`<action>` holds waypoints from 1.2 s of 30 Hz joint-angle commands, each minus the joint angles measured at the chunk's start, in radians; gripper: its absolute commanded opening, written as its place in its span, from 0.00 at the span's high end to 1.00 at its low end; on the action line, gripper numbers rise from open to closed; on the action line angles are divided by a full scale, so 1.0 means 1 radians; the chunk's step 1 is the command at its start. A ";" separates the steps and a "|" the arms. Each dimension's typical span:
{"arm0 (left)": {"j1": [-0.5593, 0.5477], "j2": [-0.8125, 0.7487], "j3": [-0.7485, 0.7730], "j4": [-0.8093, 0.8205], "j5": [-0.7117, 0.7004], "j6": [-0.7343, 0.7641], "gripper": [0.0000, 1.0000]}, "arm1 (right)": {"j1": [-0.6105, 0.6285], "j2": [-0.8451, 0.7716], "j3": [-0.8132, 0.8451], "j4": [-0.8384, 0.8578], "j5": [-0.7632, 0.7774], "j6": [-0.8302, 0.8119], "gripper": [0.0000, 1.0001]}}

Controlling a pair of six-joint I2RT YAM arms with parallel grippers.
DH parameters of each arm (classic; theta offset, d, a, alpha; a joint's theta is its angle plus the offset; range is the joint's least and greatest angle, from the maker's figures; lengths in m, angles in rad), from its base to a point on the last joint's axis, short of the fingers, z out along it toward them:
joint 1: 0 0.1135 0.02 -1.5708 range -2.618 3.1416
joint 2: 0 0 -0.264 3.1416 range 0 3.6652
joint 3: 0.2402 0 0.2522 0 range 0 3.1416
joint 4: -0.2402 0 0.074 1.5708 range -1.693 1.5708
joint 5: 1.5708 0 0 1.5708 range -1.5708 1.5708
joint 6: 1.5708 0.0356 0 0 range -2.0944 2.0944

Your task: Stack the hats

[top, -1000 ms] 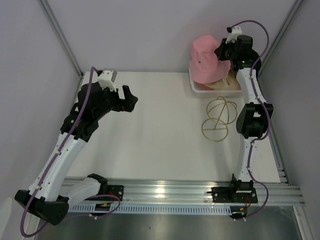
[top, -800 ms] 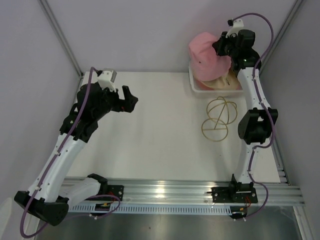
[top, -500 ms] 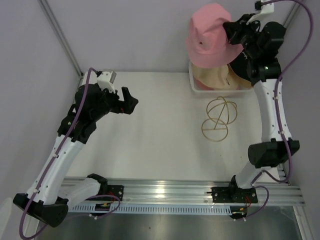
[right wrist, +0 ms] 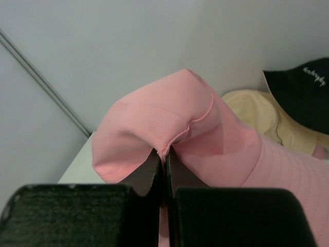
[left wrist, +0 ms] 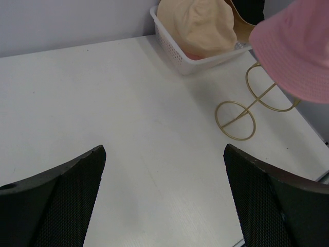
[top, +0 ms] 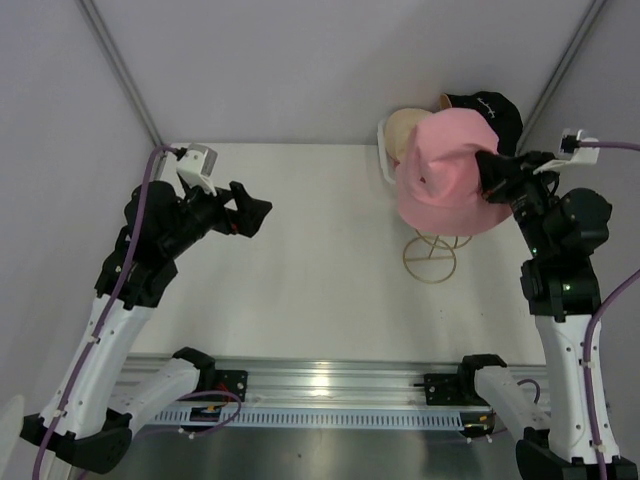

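- My right gripper (right wrist: 164, 157) has its jaws pressed together on a fold of the pink hat (right wrist: 169, 123), pinching its fabric.
- The hat hangs off the jaws in the air, crown away from me, touching nothing else that I can see.
- Just below it stands the gold stand (top: 430, 258), bare, with no hat on it yet.
- Beyond the jaws is the bin (left wrist: 175, 49): the beige hat (left wrist: 195, 25) sits on top and the black hat (top: 490, 108) is behind it.
- A sliver of pink shows under the beige, probably the second pink one.
- Far across, my left gripper (left wrist: 162, 154) hovers over the table (top: 300, 260), jaws spread wide and empty.
- My read: one hat is lifted, nothing is stacked, and three are left to fetch.
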 commanded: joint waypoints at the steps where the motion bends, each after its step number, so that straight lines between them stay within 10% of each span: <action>1: 0.004 -0.020 0.010 0.046 0.043 -0.027 0.01 | -0.002 -0.032 -0.093 -0.046 -0.014 0.079 1.00; 33: 0.004 0.060 0.002 0.057 0.106 -0.045 0.00 | -0.054 -0.345 -0.656 -0.116 0.351 0.115 1.00; 36: 0.004 0.063 0.002 0.056 0.102 -0.044 0.01 | -0.052 -0.345 -0.689 -0.130 0.358 0.128 0.77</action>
